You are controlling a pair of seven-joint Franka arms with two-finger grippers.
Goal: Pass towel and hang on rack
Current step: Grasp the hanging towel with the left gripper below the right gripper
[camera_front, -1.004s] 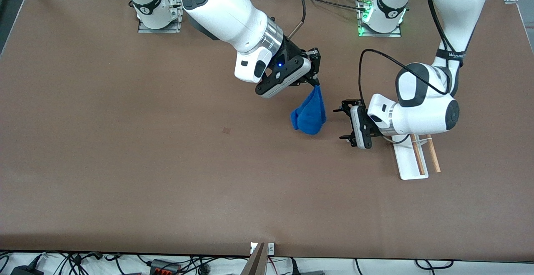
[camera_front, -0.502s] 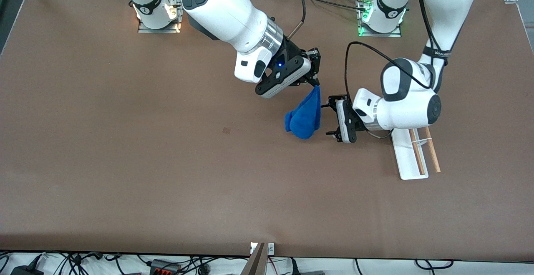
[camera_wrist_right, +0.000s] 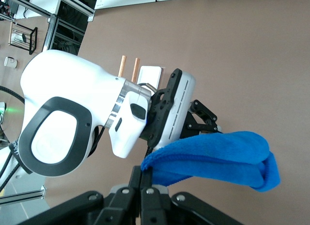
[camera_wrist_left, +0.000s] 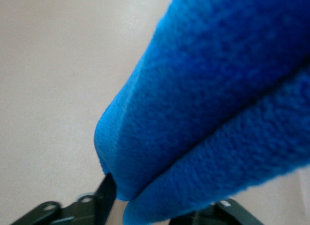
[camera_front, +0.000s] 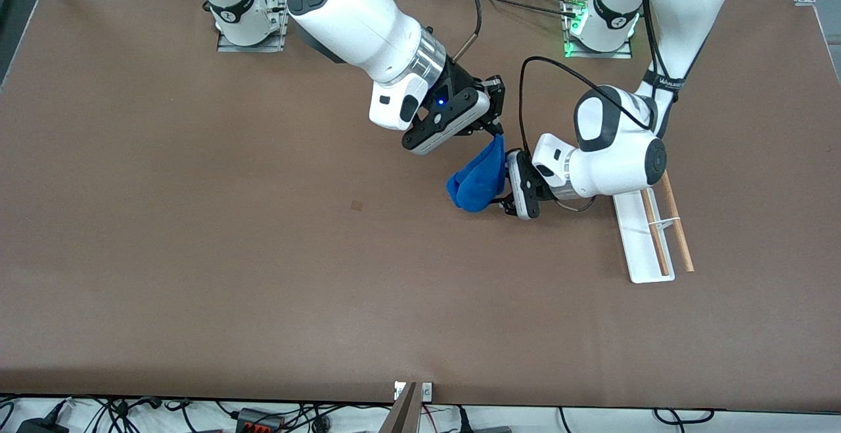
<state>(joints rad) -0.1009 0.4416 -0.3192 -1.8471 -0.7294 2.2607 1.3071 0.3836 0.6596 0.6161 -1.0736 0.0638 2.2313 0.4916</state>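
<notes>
1. Presently, item: towel (camera_front: 478,182), bright blue, soft, folded double; hangs in the air over the table (camera_front: 197,255), pinched by its top corner, well apart from the rack (camera_front: 640,236) and toward the right arm's end of the table from it
2. Right gripper (camera_front: 494,127): over the table just above the towel, clenched on the towel's top corner; its wrist view shows the 2 fingertips (camera_wrist_right: 145,179) pressed together on the cloth edge
3. Left gripper (camera_front: 507,186): level with the towel's hanging body, between towel and rack; fingers (camera_wrist_left: 104,186) spread, one on each side of the doubled fold, cloth lying in the gap, not yet closed
4. Rack: white base, 2 wooden rods, resting on the table, no cloth on it
5. Step in hand, as judged: the handover. Advice: seat the fold deep between the left fingers, close fully on both layers, and have the right gripper let go only after that grip is firm, lest the towel drop
</notes>
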